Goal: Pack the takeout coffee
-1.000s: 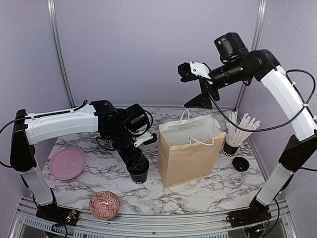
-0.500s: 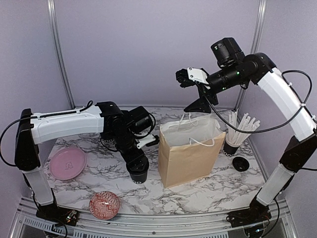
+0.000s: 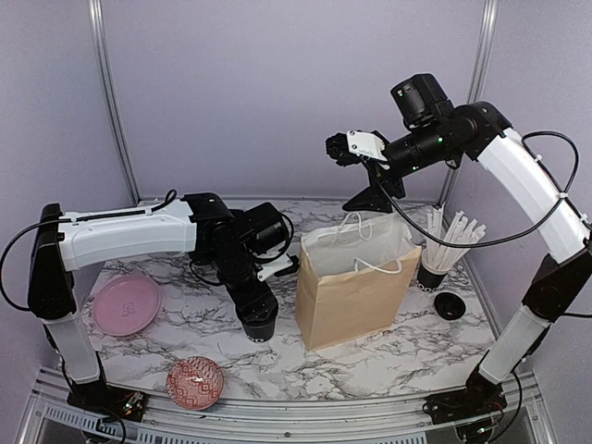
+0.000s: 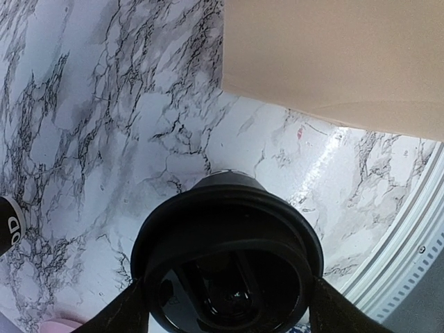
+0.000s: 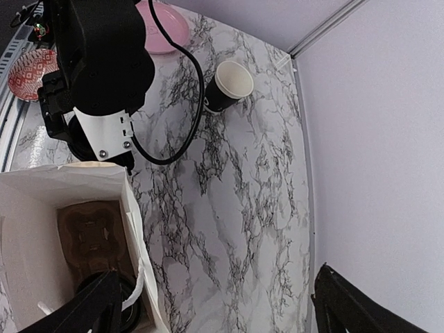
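Observation:
My left gripper (image 3: 256, 310) is shut on a black takeout cup with a black lid (image 3: 258, 326), low on the table just left of the brown paper bag (image 3: 356, 287). In the left wrist view the lidded cup (image 4: 229, 243) sits between my fingers (image 4: 121, 312), with the bag (image 4: 333, 62) ahead. My right gripper (image 3: 375, 190) is open and empty, high above the bag's back edge. The right wrist view looks into the bag (image 5: 41, 229): a brown carrier (image 5: 90, 236) and a dark round top (image 5: 128, 309) lie inside. An open black cup (image 5: 232, 83) stands behind the left arm.
A black cup of white straws (image 3: 442, 250) and a small round black lid (image 3: 450, 305) stand right of the bag. A pink plate (image 3: 127, 303) and a red patterned bowl (image 3: 195, 381) lie at the left. The left arm (image 5: 97, 69) is close to the bag's left side.
My right gripper has drifted slightly down above the bag. The left arm has shifted a little to the right, with the lidded cup staying about where it was.

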### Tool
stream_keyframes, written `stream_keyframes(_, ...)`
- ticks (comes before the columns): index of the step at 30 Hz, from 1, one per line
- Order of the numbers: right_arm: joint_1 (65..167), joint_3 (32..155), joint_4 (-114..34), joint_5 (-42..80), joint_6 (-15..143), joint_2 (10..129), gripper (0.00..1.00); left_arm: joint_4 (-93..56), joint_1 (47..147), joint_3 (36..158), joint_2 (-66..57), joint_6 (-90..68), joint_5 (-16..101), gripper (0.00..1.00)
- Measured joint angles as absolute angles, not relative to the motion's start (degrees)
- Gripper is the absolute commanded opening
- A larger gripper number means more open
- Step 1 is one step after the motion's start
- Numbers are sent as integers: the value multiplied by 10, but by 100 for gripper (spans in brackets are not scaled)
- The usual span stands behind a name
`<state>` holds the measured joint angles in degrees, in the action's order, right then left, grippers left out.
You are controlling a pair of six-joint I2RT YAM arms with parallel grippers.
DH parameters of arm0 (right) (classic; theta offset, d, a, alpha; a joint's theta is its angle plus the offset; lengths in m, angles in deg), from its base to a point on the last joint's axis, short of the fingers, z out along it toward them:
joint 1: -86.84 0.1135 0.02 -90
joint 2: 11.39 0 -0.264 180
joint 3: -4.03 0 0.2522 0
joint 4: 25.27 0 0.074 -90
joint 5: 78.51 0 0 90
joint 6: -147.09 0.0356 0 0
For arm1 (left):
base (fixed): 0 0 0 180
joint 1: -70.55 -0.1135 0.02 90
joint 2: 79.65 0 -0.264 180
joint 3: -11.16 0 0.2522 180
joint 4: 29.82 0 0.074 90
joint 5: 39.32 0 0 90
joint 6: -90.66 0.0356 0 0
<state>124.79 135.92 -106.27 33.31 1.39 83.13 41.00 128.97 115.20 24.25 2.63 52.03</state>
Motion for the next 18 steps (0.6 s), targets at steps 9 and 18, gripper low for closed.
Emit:
stream_keyframes(9, 1247, 1361, -1054, 326, 21, 831, 93, 412, 1295, 1151, 246, 34, 542, 76)
stream_keyframes(18, 1204, 1368, -1057, 320, 36, 831, 99, 412, 1295, 1151, 245, 37, 544, 71)
